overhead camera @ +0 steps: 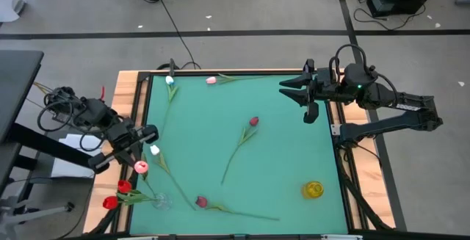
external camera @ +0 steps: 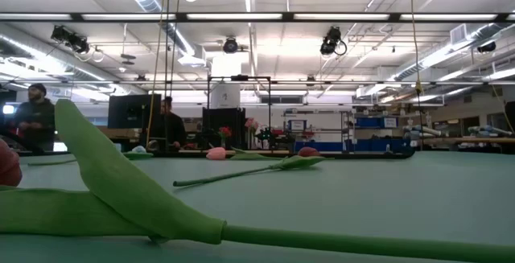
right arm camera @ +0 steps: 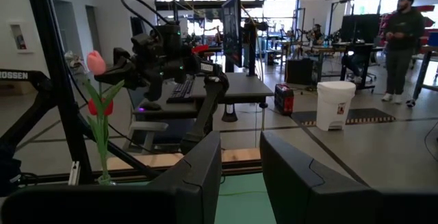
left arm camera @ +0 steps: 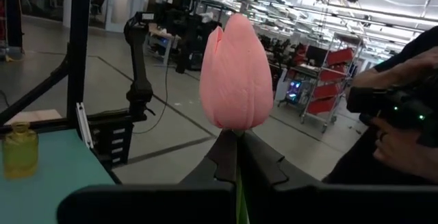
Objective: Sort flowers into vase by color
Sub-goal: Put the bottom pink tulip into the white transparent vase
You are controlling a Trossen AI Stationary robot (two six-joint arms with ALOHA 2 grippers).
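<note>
My left gripper (overhead camera: 135, 158) stands over the table's near left corner, shut on a pink tulip (left arm camera: 236, 73). That tulip stands upright above a clear vase (overhead camera: 161, 201) that holds red tulips (overhead camera: 123, 186). In the right wrist view the pink head (right arm camera: 96, 61) shows above a red one (right arm camera: 100, 106). My right gripper (overhead camera: 294, 92) waits open over the table's far right side. Lying flat on the green mat are a red tulip (overhead camera: 254, 121), a pink one (overhead camera: 211, 80), two white ones (overhead camera: 155, 150) (overhead camera: 170, 81) and a dark pink one (overhead camera: 201, 202). My left gripper pinches the pink tulip's stem (left arm camera: 239, 183) just under the head, between its two fingers. The fingers come level from the table's left side and lie across the stem. The tulip is upright, its head above the fingers, its stem (right arm camera: 101, 142) running down toward the clear vase.
A small yellow vase (overhead camera: 313, 189) stands near the table's near right corner. A wooden rim (overhead camera: 128, 93) and dark rails frame the mat. A long leaf and stem (external camera: 145, 207) lie close to the low camera. People stand in the room beyond.
</note>
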